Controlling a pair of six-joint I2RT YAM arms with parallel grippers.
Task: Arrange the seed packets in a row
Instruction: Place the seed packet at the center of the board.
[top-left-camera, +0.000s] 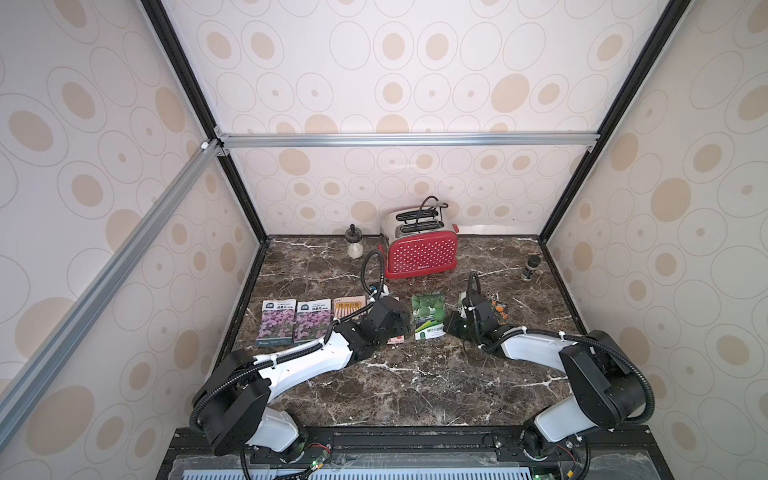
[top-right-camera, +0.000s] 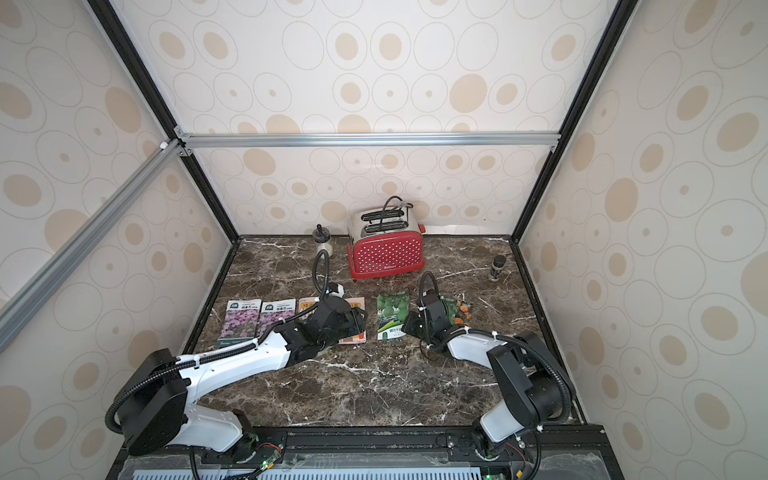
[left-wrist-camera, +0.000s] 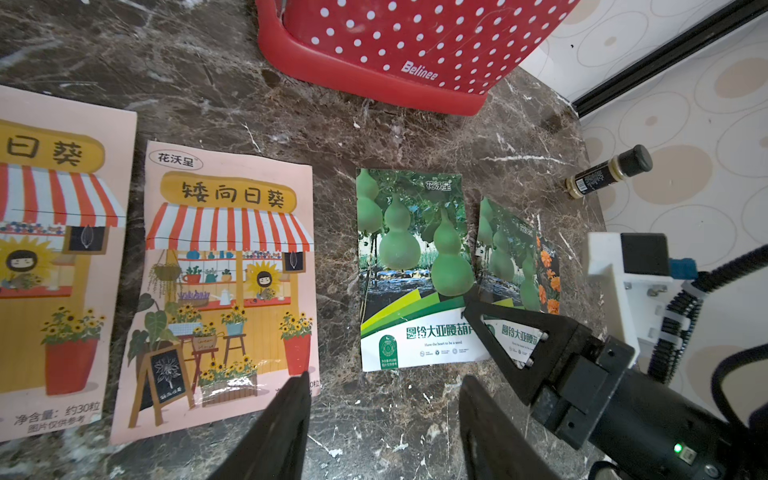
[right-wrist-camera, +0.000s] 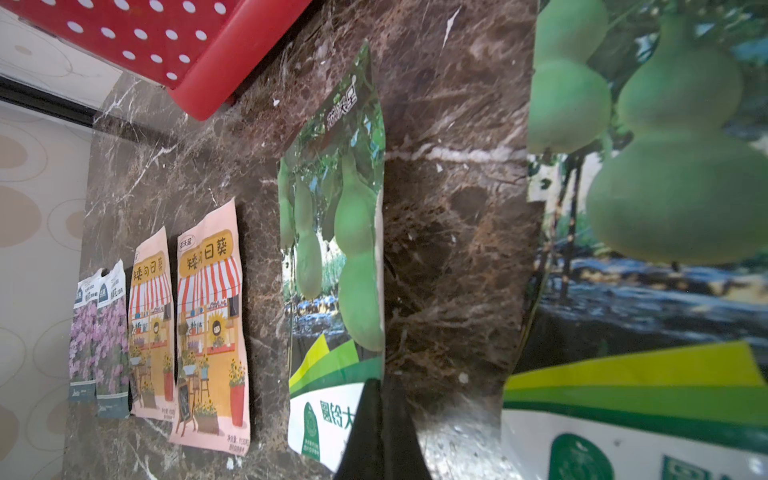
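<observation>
**Seed packets (top-left-camera: 312, 320): row part-laid on the marble table (top-left-camera: 415, 386)**

From the left arm's side: two purple-flower packets (top-left-camera: 276, 322), two shop-drawing packets (left-wrist-camera: 228, 291), one gourd packet (left-wrist-camera: 411, 266), face up before the red toaster (top-left-camera: 422, 253). Second gourd packet (left-wrist-camera: 505, 257) overlaps the orange-flower packet (left-wrist-camera: 550, 274). Left gripper (left-wrist-camera: 384, 399): jaws apart, empty, over the gap between shop-drawing and gourd packets. Right gripper (left-wrist-camera: 473, 309): closed, tip at the first gourd packet's corner; packet's edge clamped.

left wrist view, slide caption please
Open left claw faces the gap between a shop-drawing packet and a gourd packet.
</observation>
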